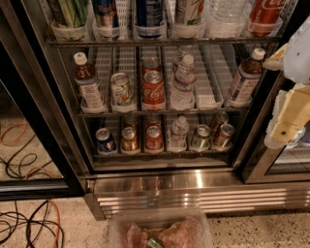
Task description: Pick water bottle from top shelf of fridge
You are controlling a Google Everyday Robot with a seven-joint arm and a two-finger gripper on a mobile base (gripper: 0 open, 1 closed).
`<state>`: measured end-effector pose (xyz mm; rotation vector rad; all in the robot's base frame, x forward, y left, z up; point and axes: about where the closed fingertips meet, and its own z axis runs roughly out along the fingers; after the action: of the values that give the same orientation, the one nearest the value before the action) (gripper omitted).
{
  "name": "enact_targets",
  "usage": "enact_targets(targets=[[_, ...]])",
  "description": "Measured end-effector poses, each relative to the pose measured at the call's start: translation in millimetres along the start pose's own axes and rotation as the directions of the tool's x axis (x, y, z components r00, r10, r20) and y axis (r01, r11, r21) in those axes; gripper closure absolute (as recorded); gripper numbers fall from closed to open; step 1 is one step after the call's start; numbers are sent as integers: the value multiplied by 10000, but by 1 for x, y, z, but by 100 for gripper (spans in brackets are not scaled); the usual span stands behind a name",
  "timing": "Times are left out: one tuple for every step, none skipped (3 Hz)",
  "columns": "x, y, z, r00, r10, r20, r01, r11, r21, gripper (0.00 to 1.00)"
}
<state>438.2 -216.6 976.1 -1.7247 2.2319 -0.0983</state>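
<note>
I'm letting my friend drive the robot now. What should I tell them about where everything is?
Gripper: at the right edge of the view, beside the fridge, lower than the top shelf and clear of the bottle.
Water bottle: standing on the top shelf, between a white can and a red Coca-Cola can.
Done: nothing picked yet.
Left: raise the gripper, reach in, grasp the water bottle, pull it out.

Speckled floor (261,232), black and orange cables (30,226) at left; gripper (286,127) at right edge.

Top shelf (160,42): water bottle (225,18), apparently cans (149,14)
</note>
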Motion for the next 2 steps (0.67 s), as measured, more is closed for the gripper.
enact_targets(targets=[[0,0,0,10000,0,0,0,10000,0,0],[-2,0,-2,9998,120,-167,-114,9994,340,0]])
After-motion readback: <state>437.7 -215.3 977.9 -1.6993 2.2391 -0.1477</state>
